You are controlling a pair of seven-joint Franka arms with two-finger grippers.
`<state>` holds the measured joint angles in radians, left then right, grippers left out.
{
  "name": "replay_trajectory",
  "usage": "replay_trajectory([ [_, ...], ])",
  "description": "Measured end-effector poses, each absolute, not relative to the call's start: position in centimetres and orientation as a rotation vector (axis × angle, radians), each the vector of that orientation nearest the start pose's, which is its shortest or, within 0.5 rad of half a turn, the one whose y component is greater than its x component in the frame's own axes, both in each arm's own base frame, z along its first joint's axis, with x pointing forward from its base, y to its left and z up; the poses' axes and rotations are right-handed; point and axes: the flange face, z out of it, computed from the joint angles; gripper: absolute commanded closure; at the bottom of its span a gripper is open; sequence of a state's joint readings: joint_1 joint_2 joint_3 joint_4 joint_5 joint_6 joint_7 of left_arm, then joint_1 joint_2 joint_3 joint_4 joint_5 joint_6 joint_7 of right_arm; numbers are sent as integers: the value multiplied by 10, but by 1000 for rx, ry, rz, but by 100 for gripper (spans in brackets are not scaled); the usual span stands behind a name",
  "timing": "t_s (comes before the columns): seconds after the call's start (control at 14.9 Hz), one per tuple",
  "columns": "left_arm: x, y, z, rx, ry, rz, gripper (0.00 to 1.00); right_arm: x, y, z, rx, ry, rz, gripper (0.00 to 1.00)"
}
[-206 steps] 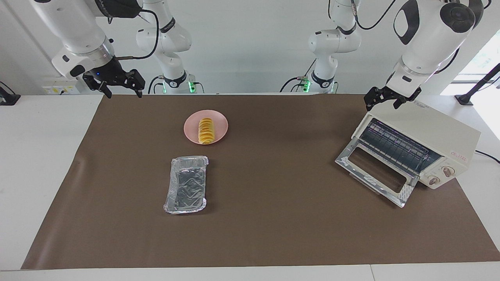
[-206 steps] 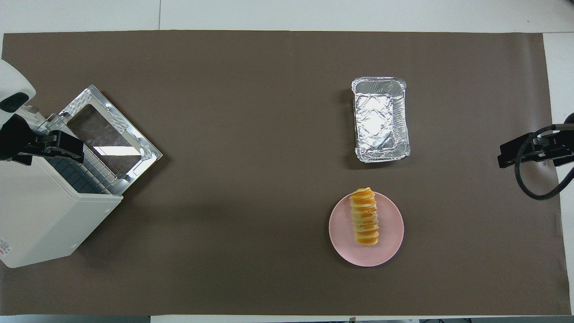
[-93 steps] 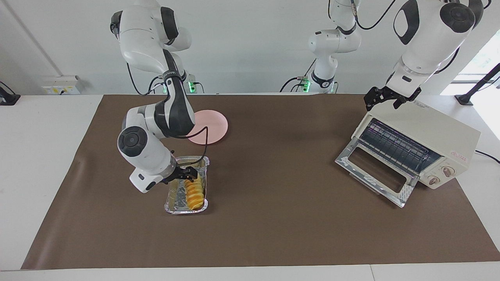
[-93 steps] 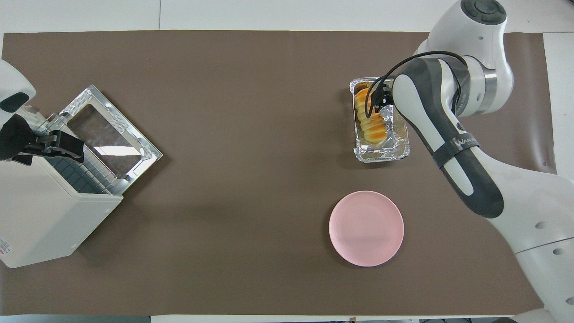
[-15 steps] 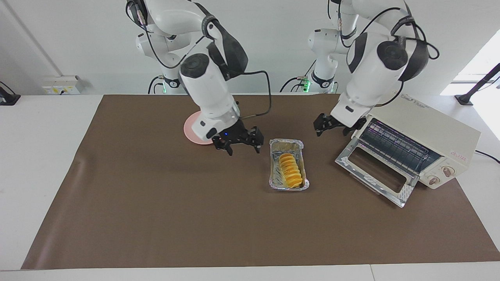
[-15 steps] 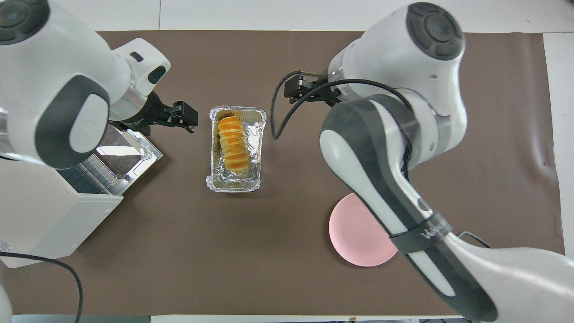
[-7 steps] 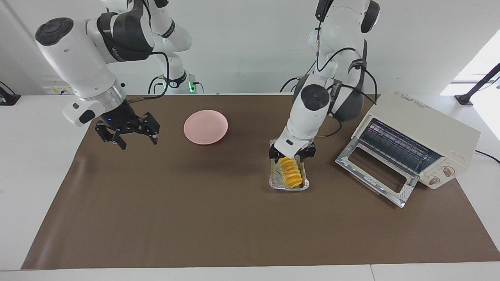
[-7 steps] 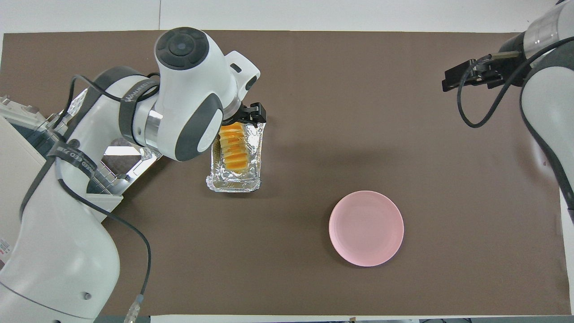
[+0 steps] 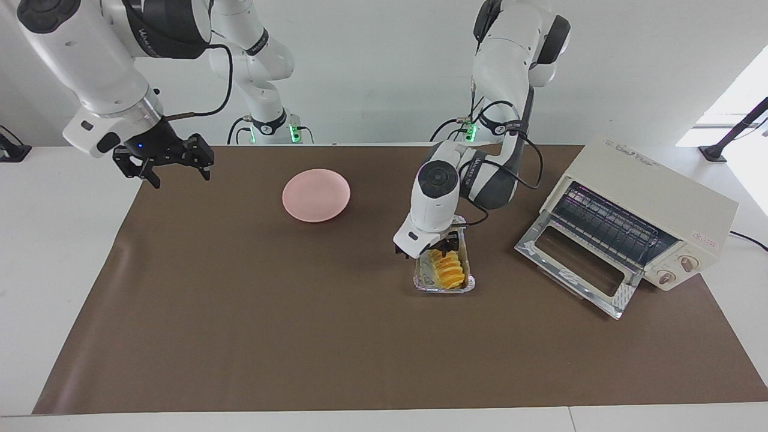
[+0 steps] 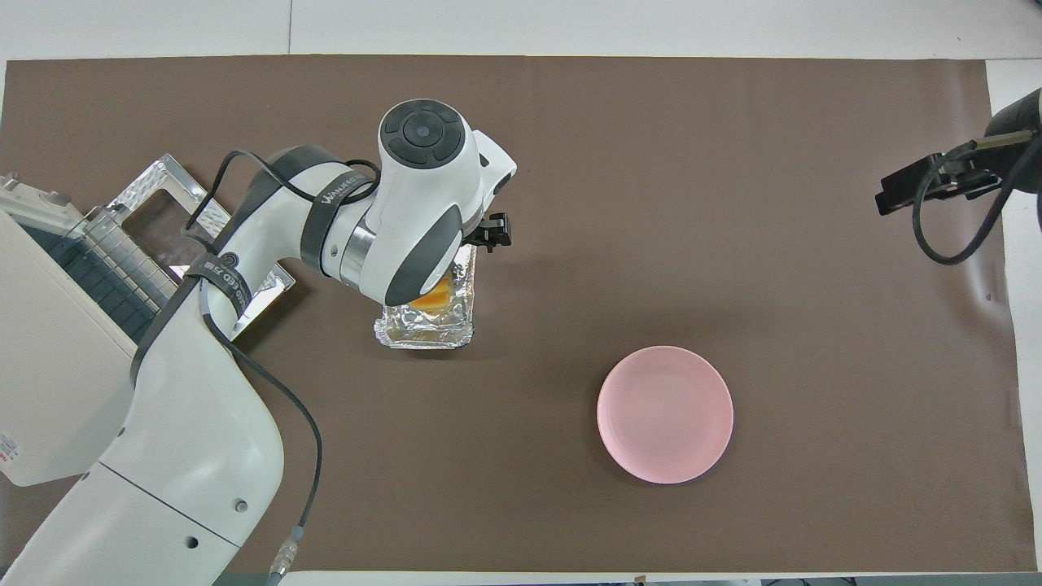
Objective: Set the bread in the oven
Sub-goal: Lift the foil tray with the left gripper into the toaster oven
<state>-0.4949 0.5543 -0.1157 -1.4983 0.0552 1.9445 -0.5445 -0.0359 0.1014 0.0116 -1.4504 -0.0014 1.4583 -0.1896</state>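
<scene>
The bread (image 9: 447, 271) (image 10: 431, 298), a ridged yellow-orange loaf, lies in a crinkled foil tray (image 9: 425, 282) (image 10: 423, 332) on the brown mat beside the oven's open door. My left gripper (image 9: 438, 251) is down over the middle of the tray, its fingers open over the loaf; whether they touch it I cannot tell. In the overhead view the left arm covers most of the tray. The cream oven (image 9: 651, 189) (image 10: 57, 342) stands at the left arm's end, its door (image 9: 576, 267) dropped open and the rack showing. My right gripper (image 9: 178, 175) (image 10: 924, 183) hangs open and empty over the mat's edge at its own end.
A bare pink plate (image 9: 316, 194) (image 10: 665, 413) sits nearer to the robots than the tray, toward the right arm's end. The brown mat (image 9: 300, 336) covers the middle of the white table.
The left gripper has come down lower over the tray and bread. The right gripper has moved a little away from the robots' side of the table. The bread has moved from the plate into the tray, and the tray has moved nearer to the oven.
</scene>
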Motion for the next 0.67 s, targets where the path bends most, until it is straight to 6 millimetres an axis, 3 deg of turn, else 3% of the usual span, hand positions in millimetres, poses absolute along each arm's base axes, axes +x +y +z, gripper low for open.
replay_trajectory([
  [0.13,571,-387,334,-3093,101,138,0,557,-22,613,-3115,-237,186,0],
  [0.2,569,-390,331,-3099,88,132,13,550,-24,611,-3114,-230,199,0],
  [0.34,564,-395,325,-3113,50,112,53,538,-25,607,-3111,-225,225,0],
  [0.4,562,-396,321,-3112,20,115,85,534,-24,604,-3110,-225,235,0],
  [0.47,561,-395,318,-3108,2,122,100,532,-25,603,-3116,-225,232,0],
  [0.67,561,-391,315,-3102,-25,128,100,537,-28,603,-3149,-228,168,0],
])
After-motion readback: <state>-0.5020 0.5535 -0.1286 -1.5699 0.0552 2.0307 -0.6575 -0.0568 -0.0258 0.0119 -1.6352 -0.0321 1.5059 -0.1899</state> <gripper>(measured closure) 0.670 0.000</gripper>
